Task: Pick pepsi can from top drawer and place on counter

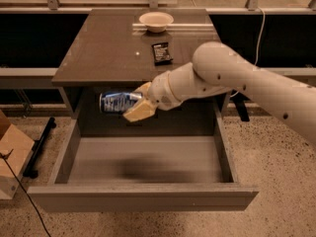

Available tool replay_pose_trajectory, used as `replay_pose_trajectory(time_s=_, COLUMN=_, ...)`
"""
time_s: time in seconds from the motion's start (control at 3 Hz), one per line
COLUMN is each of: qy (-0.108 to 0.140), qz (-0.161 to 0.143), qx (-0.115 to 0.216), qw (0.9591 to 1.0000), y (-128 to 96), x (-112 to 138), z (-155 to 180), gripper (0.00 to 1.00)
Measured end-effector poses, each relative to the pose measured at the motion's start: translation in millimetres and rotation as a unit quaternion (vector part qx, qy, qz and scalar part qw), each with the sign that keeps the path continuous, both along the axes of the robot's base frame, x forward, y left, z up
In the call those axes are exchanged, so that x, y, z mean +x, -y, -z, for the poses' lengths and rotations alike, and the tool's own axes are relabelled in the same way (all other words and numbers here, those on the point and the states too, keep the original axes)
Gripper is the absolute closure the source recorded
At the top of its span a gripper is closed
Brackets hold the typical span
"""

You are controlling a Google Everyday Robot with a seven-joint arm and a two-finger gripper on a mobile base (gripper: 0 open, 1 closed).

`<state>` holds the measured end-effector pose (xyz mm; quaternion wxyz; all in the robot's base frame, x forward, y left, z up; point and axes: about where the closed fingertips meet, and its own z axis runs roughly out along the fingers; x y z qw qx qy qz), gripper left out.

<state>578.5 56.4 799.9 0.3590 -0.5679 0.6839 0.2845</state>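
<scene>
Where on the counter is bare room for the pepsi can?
The counter is bare left of the black snack packet and bowl, crowded around those two. The gripper holds the pepsi can over the top drawer.

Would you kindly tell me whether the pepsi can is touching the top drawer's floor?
Apart. The camera view shows the gripper holding the pepsi can sideways near the counter edge, well above the top drawer floor.

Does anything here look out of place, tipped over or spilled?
Nothing looks spilled or damaged. The one odd sight is the pepsi can, which lies sideways in mid-air. The pincer is clamped on it above the open top drawer, near the counter's front edge.
</scene>
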Motion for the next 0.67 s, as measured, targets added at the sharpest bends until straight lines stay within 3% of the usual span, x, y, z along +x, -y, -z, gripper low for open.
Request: replay_pose_trajectory(time_s=0.67, qy=0.025, qz=0.059, qx=-0.029, qw=0.9976, y=15.7, x=72.5, z=-58.8, gripper=1.0)
